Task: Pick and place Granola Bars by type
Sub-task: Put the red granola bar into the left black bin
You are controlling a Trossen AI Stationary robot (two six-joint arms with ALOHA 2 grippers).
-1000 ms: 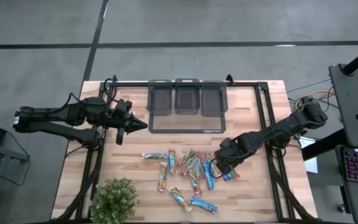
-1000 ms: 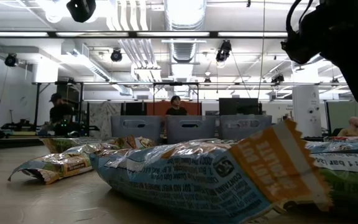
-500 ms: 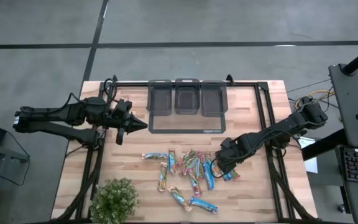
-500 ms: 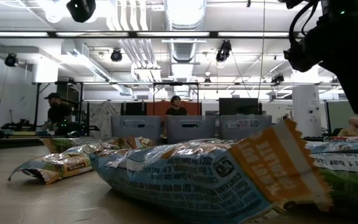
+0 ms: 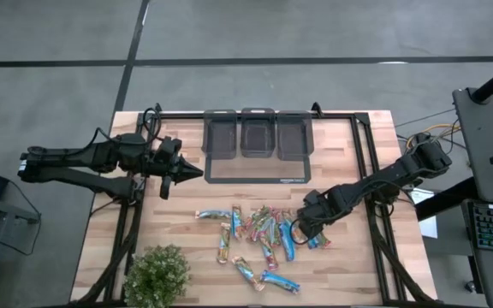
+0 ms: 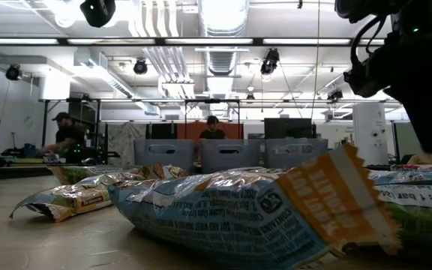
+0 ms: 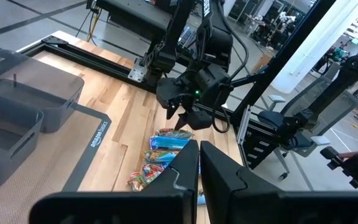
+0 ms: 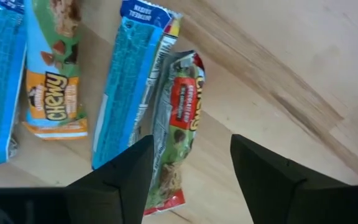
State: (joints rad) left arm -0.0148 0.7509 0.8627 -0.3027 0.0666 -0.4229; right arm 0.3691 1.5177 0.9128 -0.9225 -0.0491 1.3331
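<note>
Several granola bars [image 5: 259,233] lie loose in a pile on the wooden table's middle, some blue, others green, red and orange. My right gripper [image 5: 298,229] is open over the pile's right end. In the right wrist view, my right gripper [image 8: 188,165] has one finger on each side of a red-and-green bar [image 8: 180,118] that lies flat on the wood. A blue bar [image 8: 132,74] lies beside it. Whether a finger touches either bar cannot be told. My left gripper [image 5: 197,171] hangs shut at the table's left, clear of the bars.
Three grey bins [image 5: 258,134] stand in a row at the far edge, on the far part of a dark-framed mat [image 5: 255,175]. A leafy plant [image 5: 156,274] sits at the near left corner. Black rails [image 5: 362,162] run along the table's sides. People [image 6: 212,129] show in the room beyond.
My right gripper has come down a little toward the bars at the pile's right end. The bars and my left arm have kept still.
</note>
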